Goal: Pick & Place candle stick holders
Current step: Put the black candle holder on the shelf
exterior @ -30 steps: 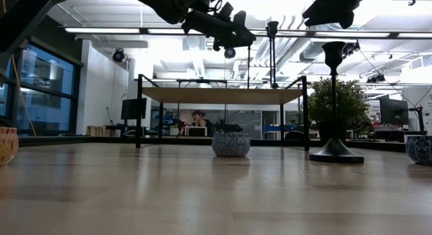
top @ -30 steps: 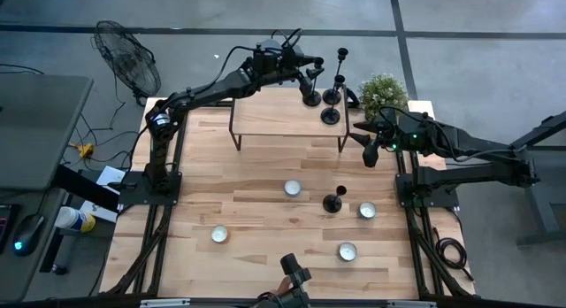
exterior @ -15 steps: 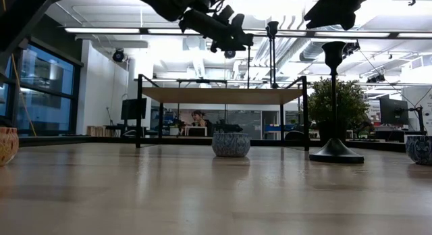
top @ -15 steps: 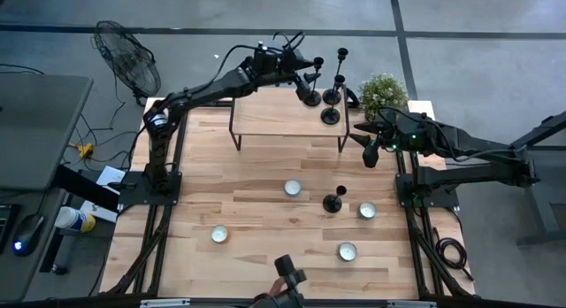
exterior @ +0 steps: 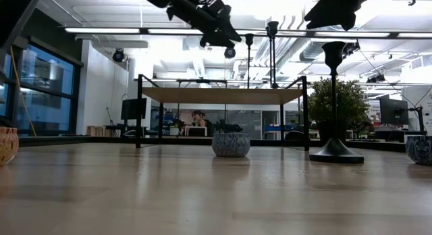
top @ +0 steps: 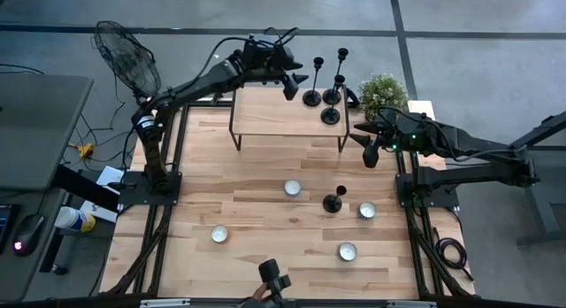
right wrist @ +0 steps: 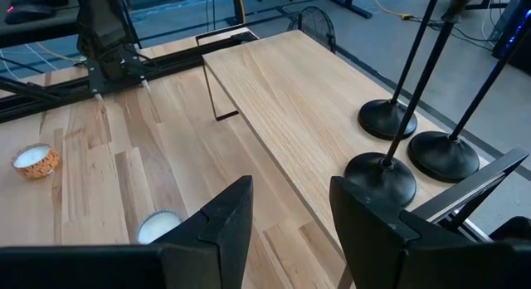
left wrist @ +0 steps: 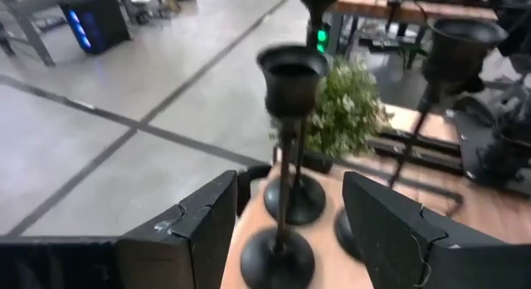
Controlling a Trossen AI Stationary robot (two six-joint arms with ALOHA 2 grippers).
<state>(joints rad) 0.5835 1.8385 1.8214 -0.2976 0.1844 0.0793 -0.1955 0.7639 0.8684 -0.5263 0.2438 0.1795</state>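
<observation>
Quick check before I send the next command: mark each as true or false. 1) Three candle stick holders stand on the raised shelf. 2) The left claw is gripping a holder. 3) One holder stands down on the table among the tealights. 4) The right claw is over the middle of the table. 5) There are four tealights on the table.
1) True: three candle stick holders stand on the right end of the raised shelf.
2) False: the left claw is open and empty, beside them.
3) True: one holder stands on the table.
4) False: the right claw waits at the table's right edge, near the plant.
5) True: four tealights.
</observation>
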